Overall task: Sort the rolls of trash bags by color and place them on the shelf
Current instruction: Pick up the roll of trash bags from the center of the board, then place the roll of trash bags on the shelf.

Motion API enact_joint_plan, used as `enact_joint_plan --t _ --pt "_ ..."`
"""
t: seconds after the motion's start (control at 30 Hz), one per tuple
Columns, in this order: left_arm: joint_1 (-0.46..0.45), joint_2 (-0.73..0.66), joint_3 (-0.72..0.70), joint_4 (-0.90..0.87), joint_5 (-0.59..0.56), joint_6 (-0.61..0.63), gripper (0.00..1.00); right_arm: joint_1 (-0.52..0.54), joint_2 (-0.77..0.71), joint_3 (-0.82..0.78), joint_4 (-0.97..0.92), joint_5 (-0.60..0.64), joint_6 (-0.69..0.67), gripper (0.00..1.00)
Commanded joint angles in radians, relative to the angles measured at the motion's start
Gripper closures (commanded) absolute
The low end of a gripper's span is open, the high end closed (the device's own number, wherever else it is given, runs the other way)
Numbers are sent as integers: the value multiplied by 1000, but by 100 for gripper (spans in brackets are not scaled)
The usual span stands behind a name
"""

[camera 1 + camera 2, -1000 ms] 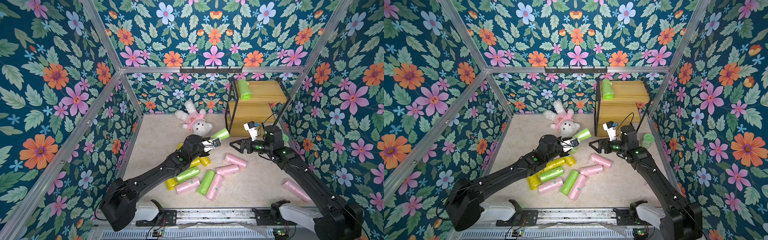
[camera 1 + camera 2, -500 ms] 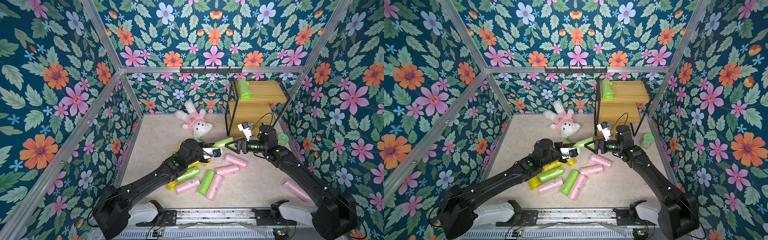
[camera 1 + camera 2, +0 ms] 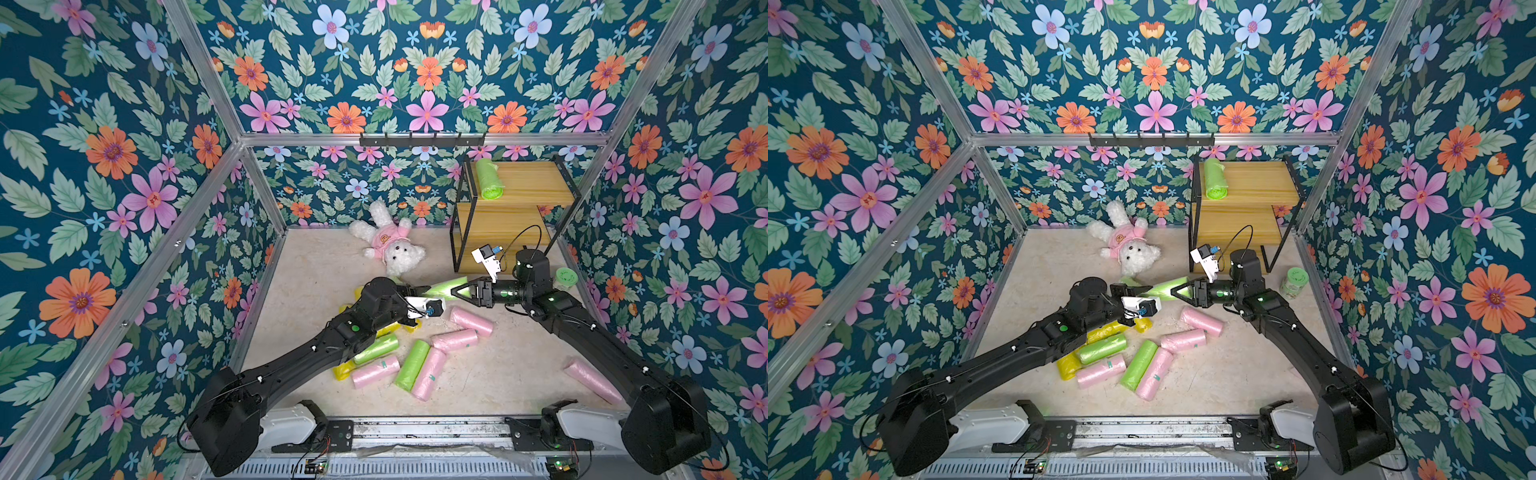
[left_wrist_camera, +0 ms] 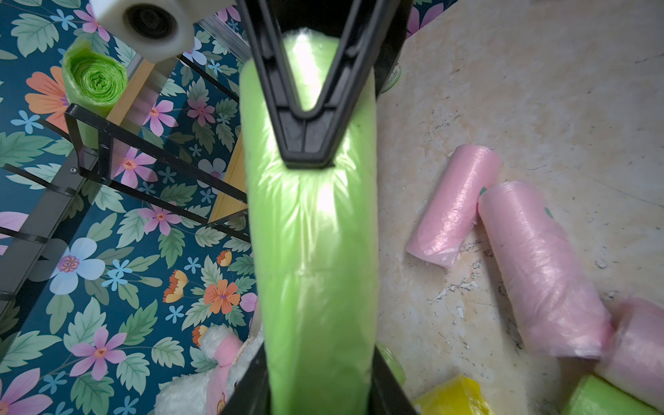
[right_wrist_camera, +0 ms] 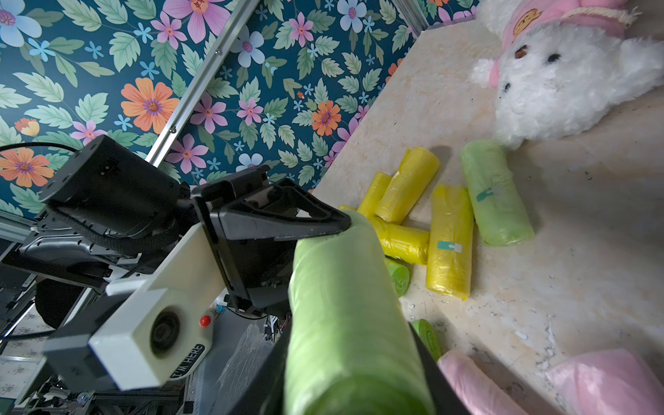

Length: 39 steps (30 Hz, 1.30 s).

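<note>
On the left wrist's camera housing (image 5: 143,345): "I'M HERE". Over the mid-floor (image 3: 324,266), arms outstretched tip to tip, left gripper (image 3: 424,290) and right gripper (image 3: 455,292) both pinch one green roll (image 3: 441,287).

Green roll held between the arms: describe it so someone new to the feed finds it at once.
Find the wooden shelf in the back right corner, then look in front of it, beside the white teddy. There the left gripper and right gripper meet almost tip to tip, bridged by the green roll. It alone lies on neither floor nor shelf, with a gripper at each end.
</note>
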Motion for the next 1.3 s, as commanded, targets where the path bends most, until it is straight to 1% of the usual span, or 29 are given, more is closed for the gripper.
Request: enact_joint_plan --t 0.0,0.07,0.13,0.17,0.2,0.23,0.33,0.4,0.43,0.57,0.7,0.83,0.93,1.0,1.1,1.27 --pt "0 0 -6 113 21 -52 51 -21 -22 -1 42 5 16 62" --pt "0 1 -17 158 16 -118 42 -54 -51 -7 58 14 40 63" --pt "-1 2 -29 215 15 -210 30 -96 -87 -17 83 29 74 64" --pt "0 1 -33 239 20 -251 26 -113 -103 -19 91 38 85 65" --pt "0 -1 -38 268 32 -294 19 -133 -121 -17 96 55 94 65" --pt "-1 -5 -49 303 43 -340 14 -149 -139 -12 99 80 105 65" --pt "0 -22 -75 401 60 -458 7 -170 -193 33 86 193 112 64" --pt "2 -29 -80 442 42 -537 4 -173 -219 84 78 285 115 64" --pt "3 -31 -75 449 25 -575 3 -174 -229 116 73 350 118 64" --pt "1 -18 -14 389 -65 -713 4 -174 -234 228 71 640 133 63" --pt "2 18 54 302 -143 -827 5 -174 -172 350 72 907 138 63" --pt "3 42 90 247 -155 -875 6 -173 -77 451 99 1095 82 62" --pt "1 41 93 233 -156 -885 6 -175 6 517 118 1192 32 61" --pt "2 38 92 229 -163 -885 6 -178 60 553 131 1233 8 61" --pt "3 31 95 218 -169 -884 6 -182 139 611 136 1261 -5 61" --pt "3 24 97 201 -176 -879 6 -185 271 713 124 1259 -16 60"
